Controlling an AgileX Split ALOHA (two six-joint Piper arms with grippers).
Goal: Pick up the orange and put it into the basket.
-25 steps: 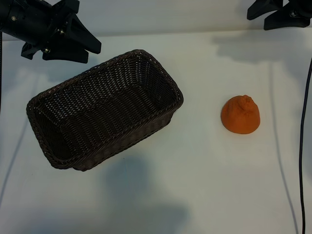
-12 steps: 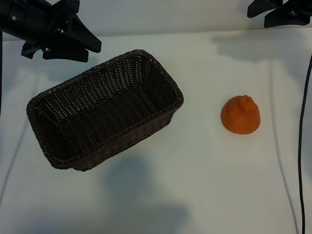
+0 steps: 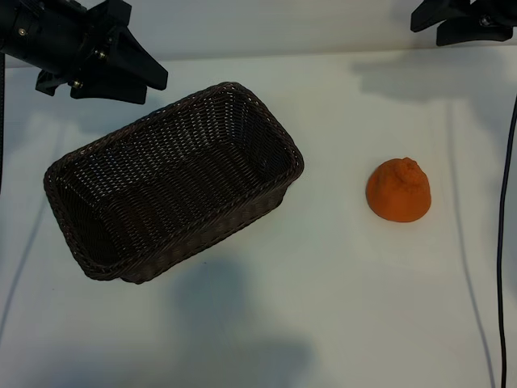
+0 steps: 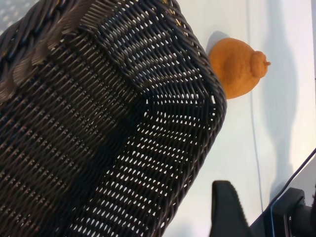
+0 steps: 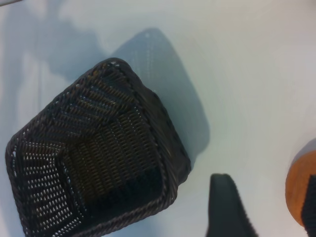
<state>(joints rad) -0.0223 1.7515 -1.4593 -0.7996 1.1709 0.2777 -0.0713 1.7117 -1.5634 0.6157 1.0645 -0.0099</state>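
Note:
The orange (image 3: 398,191) lies on the white table at the right, knobby bump up, with nothing touching it. The dark brown wicker basket (image 3: 242,93) stands slantwise at centre-left, with nothing in it. My left gripper (image 3: 139,81) hovers open above the basket's far left corner and holds nothing. My right gripper (image 3: 428,29) is at the far right corner, well behind the orange, fingers apart and holding nothing. The left wrist view shows the basket wall (image 4: 148,123), the orange (image 4: 237,66) beyond it, and one finger (image 4: 224,210). In the right wrist view, one finger (image 5: 224,207) stands between the basket (image 5: 163,143) and the orange (image 5: 298,190).
A black cable (image 3: 504,202) runs down the table's right edge, right of the orange. Bare white table (image 3: 339,307) lies between basket and orange and along the front. A soft shadow falls in front of the basket.
The right gripper has closed very slightly at the far right corner. The orange, the basket and the left gripper are where they were.

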